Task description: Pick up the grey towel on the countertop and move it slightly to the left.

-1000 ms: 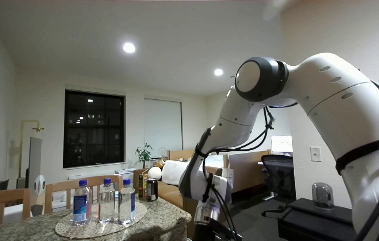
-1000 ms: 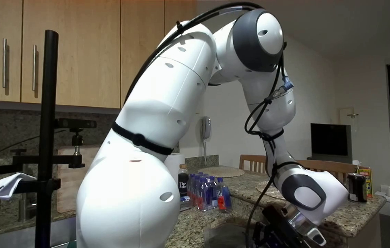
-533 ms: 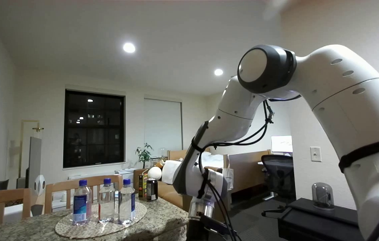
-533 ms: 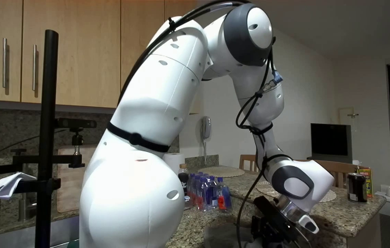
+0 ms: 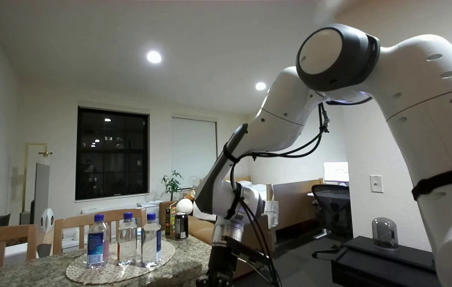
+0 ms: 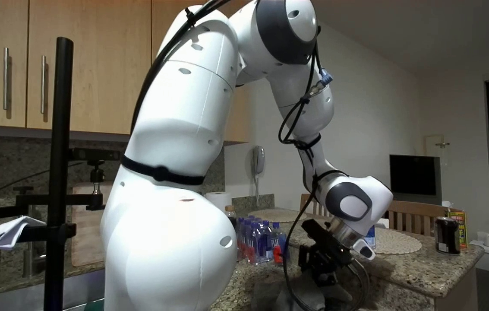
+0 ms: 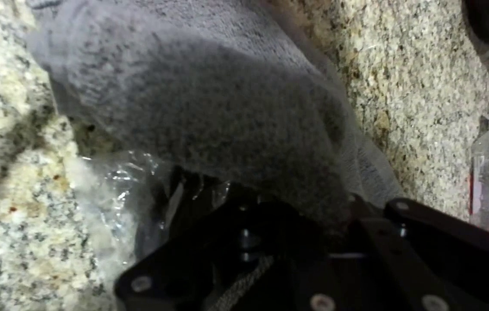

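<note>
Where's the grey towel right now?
In the wrist view, the grey towel spans the upper middle, just above crinkled clear plastic, with the countertop showing to its left and right in the picture.

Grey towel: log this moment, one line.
gripper: closed on grey towel | towel: draped from gripper | contact with countertop: cannot tell | clear plastic: at towel's edge

A home, with kitchen and living space together: wooden chairs (image 5: 114, 215) stand along the stone surface (image 6: 434, 270), a brown sofa (image 5: 202, 230), a bed (image 5: 258, 188) and a television (image 6: 415, 178) show beyond it, and kitchen cabinets (image 6: 93, 65) with long metal handles (image 6: 43, 85) hang higher than it does.
</note>
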`<action>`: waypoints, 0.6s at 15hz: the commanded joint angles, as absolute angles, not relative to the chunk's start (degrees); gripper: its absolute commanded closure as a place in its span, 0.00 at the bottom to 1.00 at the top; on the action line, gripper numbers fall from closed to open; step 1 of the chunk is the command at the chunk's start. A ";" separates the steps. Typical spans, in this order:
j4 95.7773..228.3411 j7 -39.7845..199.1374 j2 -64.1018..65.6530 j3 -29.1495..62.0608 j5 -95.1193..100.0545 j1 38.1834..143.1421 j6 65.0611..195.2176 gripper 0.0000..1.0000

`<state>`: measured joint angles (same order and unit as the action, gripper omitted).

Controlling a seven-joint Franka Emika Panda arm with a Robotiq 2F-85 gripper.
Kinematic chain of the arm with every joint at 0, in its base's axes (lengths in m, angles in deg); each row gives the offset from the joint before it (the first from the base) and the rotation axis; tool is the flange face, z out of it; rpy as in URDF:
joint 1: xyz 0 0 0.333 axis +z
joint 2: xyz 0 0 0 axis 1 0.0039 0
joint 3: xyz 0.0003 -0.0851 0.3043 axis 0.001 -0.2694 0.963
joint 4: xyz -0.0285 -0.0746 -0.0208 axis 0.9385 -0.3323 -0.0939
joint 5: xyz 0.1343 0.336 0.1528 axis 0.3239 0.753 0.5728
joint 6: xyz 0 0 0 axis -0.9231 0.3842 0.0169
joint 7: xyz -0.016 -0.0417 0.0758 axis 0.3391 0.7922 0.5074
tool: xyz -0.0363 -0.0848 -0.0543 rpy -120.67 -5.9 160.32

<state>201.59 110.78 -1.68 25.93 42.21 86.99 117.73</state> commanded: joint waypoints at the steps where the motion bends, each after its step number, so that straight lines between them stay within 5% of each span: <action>1: 203.21 106.83 -6.42 27.55 42.21 90.24 117.59 0.90; 9: 202.88 93.97 -5.96 35.74 44.49 102.86 132.54 0.91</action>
<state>201.48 99.37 -5.13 33.36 43.33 99.42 125.37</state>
